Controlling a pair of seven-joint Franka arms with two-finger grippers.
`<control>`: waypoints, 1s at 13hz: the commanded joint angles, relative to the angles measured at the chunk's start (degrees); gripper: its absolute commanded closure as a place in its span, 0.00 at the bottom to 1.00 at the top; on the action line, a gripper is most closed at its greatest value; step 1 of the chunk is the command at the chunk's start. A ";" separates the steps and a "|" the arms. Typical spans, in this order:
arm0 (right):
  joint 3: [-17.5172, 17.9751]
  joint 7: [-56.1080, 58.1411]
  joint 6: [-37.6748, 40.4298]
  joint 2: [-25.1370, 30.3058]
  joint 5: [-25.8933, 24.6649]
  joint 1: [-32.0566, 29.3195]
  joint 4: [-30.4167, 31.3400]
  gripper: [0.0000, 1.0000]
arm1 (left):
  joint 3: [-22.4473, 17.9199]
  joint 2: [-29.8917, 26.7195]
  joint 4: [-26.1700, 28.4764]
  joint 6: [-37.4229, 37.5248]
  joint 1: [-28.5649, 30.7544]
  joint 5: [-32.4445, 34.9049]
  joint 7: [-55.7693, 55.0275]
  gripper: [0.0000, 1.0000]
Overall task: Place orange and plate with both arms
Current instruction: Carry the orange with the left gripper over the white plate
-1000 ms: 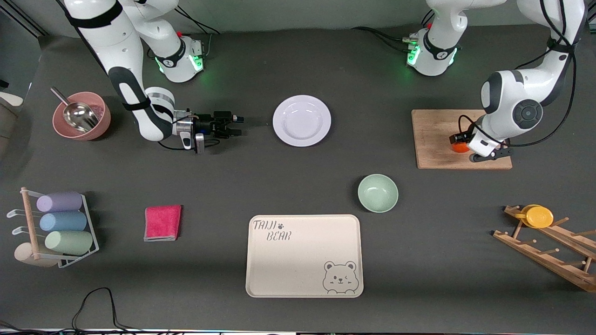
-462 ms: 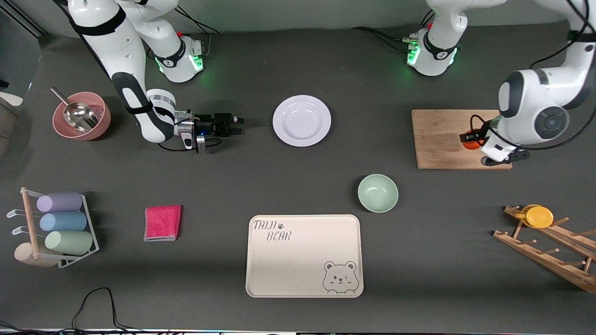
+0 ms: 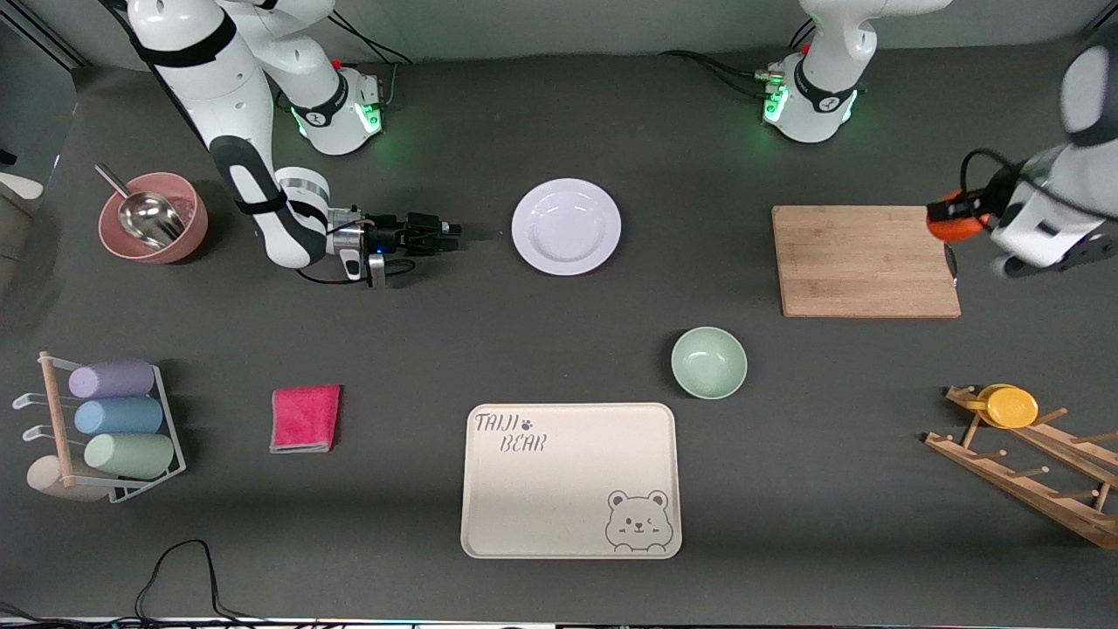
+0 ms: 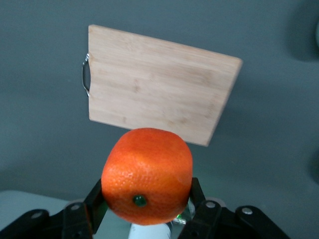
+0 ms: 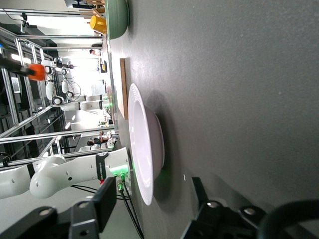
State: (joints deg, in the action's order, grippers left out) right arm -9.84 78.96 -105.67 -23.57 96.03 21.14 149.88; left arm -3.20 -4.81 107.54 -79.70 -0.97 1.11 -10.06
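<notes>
Spanning the front view, the dark table [image 3: 541, 349] carries the wooden cutting board [image 3: 865, 260] near the left arm's end and the white plate [image 3: 566, 226] midway along the edge by the arm bases. The left gripper [image 3: 956, 218] hangs over the board's corner, pinching the orange [image 3: 952, 225]; the left wrist view shows both black fingers [image 4: 97, 196] pressed against the fruit, high above the board [image 4: 154, 94]. The right gripper [image 3: 447, 238] sits low beside the plate, apart from it; the right wrist view shows its fingers [image 5: 102, 206] spread, framing the plate's rim [image 5: 142, 149].
</notes>
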 commanded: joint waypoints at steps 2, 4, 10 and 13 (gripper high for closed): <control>-0.45 4.88 0.29 -2.00 1.18 0.21 -0.47 0.54 | 5.45 -0.11 -4.45 3.33 -0.87 -6.29 -7.92 1.00; -0.45 5.77 0.29 -2.53 1.18 0.21 -0.56 0.57 | 14.32 0.68 -4.27 -1.05 -1.05 -7.87 -19.24 1.00; -0.45 8.40 0.38 -4.46 1.27 -0.05 -0.91 0.57 | 33.94 9.19 -3.58 -17.92 -4.29 -9.72 -44.84 1.00; -0.45 8.32 0.38 -4.81 1.27 -0.14 -1.00 0.57 | 36.76 12.36 3.96 -30.46 -7.89 -9.90 -49.51 1.00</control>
State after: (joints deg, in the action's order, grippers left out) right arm -10.18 85.37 -105.68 -26.37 96.03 21.06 149.77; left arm 32.84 6.28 106.96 -103.44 -6.71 -8.11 -56.44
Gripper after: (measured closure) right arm 0.573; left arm 0.313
